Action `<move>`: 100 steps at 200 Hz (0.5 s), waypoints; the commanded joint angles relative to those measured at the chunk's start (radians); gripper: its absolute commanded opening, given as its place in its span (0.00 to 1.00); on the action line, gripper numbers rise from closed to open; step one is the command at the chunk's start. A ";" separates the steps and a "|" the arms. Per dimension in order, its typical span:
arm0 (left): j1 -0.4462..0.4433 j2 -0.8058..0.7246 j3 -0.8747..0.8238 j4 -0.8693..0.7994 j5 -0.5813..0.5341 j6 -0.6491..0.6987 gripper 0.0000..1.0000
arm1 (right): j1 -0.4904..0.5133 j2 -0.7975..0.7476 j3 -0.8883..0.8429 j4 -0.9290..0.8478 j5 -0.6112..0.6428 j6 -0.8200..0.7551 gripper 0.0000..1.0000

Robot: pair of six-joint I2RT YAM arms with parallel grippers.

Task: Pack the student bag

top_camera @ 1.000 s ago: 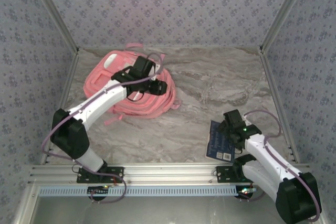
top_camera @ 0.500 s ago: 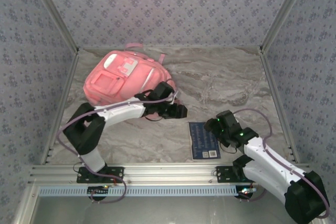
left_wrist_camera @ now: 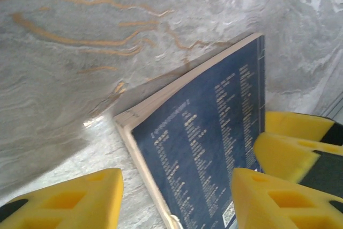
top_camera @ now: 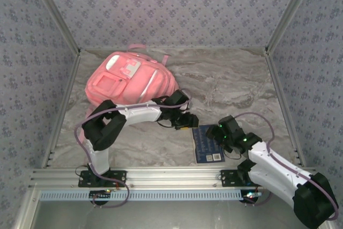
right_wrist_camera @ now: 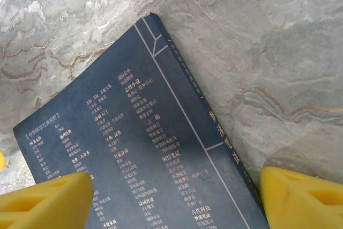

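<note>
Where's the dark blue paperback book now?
Top view: dark blue book flat on the marbled table, right of the pink backpack, between the left gripper and right gripper.

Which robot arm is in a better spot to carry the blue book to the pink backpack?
Probably left: the left gripper stands open around an edge of the book, and the backpack lies on its back. The right gripper is farther from it.

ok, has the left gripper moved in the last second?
Yes. The left gripper swung off the student bag, rightward and toward the near rail; it now sits at the corner of the blue book.
</note>
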 commanded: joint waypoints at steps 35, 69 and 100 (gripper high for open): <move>-0.018 0.092 0.100 -0.079 0.036 0.013 0.55 | 0.041 0.019 -0.029 0.098 -0.077 0.013 0.79; -0.018 0.112 0.133 -0.120 0.017 0.034 0.56 | 0.044 0.019 -0.022 0.102 -0.086 0.012 0.79; -0.021 0.112 0.123 -0.052 0.065 0.004 0.54 | 0.056 0.026 -0.020 0.129 -0.094 0.007 0.77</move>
